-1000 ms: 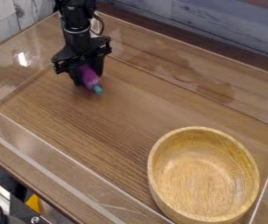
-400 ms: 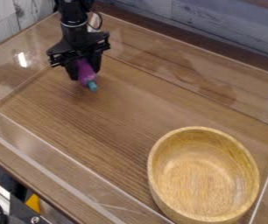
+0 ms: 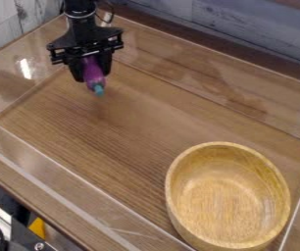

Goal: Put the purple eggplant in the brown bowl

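A wood-grain table (image 3: 139,137) fills the view, ringed by clear, glossy wall panels that catch pale reflections, with a grey plank wall (image 3: 244,25) behind at the top. At the bottom left corner, beyond the table edge, a dark strip with a bit of yellow shows, too small to make out.

Toward the upper left, the black gripper (image 3: 92,71) hangs from the arm, pointing nearly straight down. Its jaws are clenched on the purple eggplant (image 3: 95,73), which hangs between the black fingers with its teal stem end lowest. The eggplant appears clear of the wood beneath it, with a faint shadow on the table just below.

Far across the table, at the lower right, the brown bowl (image 3: 192,167) sits upright on the surface, its thick pale rim and grained inside plainly visible, well apart from the gripper.
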`<state>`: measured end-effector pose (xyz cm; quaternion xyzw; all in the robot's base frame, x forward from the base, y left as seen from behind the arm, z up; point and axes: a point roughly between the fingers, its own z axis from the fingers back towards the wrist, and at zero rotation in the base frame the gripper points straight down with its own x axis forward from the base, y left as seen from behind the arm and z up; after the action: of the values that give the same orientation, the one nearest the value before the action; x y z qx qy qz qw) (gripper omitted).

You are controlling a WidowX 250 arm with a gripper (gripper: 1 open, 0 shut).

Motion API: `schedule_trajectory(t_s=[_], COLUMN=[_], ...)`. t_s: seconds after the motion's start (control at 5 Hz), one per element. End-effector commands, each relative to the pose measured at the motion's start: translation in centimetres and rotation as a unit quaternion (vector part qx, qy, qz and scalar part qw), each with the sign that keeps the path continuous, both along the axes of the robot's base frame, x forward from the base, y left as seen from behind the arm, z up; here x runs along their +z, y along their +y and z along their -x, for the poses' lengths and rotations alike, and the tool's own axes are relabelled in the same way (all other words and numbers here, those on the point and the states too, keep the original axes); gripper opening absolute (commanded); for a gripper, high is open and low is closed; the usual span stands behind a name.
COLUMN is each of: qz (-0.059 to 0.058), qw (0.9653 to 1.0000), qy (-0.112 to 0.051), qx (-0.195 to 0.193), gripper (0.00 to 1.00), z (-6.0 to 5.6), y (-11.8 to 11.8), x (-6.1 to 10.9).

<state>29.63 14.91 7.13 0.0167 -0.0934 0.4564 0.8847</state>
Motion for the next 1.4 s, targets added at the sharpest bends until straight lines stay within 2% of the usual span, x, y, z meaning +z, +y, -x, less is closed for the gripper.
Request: schedule_trajectory(t_s=[0.0,0.2,0.4,0.6,0.8,1.2], qz=[-0.016,-0.013,-0.007,0.002,0.009,0.024], qw=[0.9987,0.9949,0.9848,0.9700,0.9505,0.9130], qy=[-0.024,-0.013,-0.002,0.012,0.020,0.028], qx=[-0.041,-0.099,-0.174,-0.243,-0.310,-0.406], gripper=[0.00,0.00,0.00,0.00,0.00,0.00], z=[0.0,0.7,1.6,2.8,3.8,6.1], y=[-1.0,-3.6,-6.7,-10.3,-14.2,-20.9], x=[2.9,3.4,3.8,4.1,4.2,3.9])
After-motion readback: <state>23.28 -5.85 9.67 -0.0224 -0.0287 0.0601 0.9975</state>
